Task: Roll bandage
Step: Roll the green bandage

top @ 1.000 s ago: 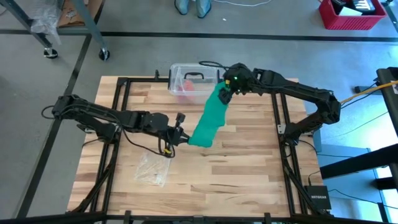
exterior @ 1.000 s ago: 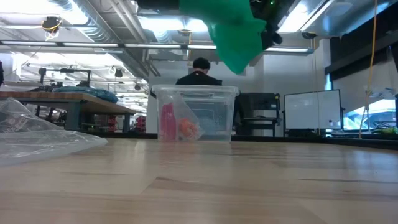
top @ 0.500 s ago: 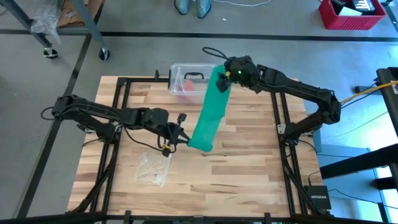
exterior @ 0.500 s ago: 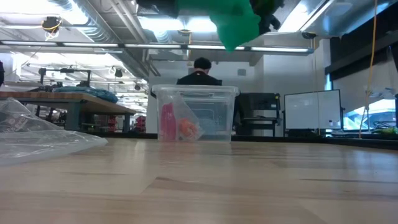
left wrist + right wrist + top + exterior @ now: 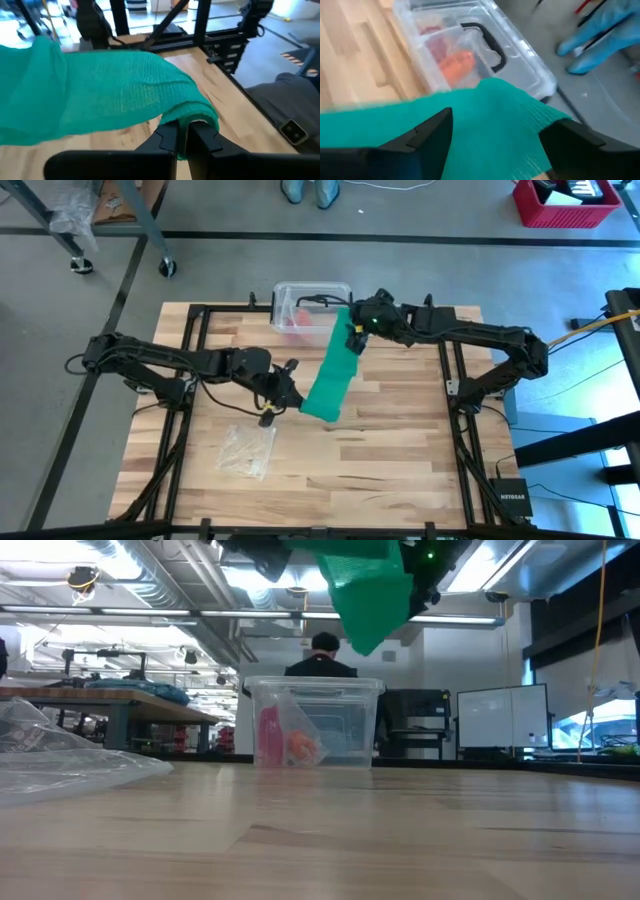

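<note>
Green bandage [image 5: 368,590] hangs above the clear plastic box [image 5: 314,723]. Crumpled clear wrapper [image 5: 70,755] lies on the bench [image 5: 400,840], well apart from the box.

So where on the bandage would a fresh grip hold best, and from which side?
At an end, across the width. The bandage hangs as a flat strip off the table between the left gripper and right gripper, only the left shut on one end. Fingers closing on its flat faces should hold the thin cloth best.

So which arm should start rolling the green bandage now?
Probably the left. Its hand is shut on the bandage at the end nearer the table, so it could roll, while the right hand is open at the far end.
</note>
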You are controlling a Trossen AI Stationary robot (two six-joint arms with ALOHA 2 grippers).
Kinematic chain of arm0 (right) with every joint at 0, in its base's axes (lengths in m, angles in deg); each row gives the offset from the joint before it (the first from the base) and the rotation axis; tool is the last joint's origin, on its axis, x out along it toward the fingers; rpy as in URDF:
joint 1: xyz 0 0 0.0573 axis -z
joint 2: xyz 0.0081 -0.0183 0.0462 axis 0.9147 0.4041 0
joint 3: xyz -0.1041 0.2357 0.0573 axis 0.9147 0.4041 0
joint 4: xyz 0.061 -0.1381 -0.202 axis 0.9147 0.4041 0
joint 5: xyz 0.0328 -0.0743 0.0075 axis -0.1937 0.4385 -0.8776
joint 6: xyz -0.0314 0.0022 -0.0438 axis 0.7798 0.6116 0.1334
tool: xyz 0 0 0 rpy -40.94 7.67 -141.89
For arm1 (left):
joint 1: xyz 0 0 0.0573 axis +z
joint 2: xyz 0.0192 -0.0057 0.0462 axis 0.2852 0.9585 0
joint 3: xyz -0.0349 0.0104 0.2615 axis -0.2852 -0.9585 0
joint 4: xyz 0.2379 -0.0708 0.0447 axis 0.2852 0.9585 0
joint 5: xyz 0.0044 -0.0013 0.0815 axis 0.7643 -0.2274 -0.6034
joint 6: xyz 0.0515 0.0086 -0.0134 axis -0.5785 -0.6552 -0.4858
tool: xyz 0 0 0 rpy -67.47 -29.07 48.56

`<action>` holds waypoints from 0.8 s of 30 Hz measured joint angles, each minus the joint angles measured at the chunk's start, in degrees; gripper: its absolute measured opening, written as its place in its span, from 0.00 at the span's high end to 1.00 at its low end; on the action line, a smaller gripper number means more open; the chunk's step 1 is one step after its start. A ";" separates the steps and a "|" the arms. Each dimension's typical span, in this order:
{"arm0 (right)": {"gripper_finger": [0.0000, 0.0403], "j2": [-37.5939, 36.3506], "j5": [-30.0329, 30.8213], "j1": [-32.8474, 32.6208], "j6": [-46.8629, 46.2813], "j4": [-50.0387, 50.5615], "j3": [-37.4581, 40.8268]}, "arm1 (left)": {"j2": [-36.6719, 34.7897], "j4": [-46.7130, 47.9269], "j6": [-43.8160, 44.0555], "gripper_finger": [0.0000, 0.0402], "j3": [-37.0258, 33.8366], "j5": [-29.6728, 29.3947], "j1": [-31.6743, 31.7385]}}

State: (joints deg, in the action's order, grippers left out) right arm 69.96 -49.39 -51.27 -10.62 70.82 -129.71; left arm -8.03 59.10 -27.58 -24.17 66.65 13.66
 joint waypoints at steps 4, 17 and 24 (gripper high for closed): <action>0.30 -1.34 5.44 -1.96 4.50 -1.41 -3.76 | 0.00 1.32 1.30 0.97 -0.02 0.51 1.00; 0.30 2.84 -4.16 1.64 -2.01 -5.00 -5.57 | 0.00 1.61 2.23 0.97 -0.02 0.87 1.15; 0.30 6.53 -25.07 3.57 -15.91 11.87 -6.13 | 0.02 3.42 1.15 0.97 -0.04 0.87 1.24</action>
State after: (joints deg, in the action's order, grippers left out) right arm 76.49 -74.45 -47.70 -26.52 82.69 -135.83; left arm -8.00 62.52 -26.43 -24.21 67.51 14.90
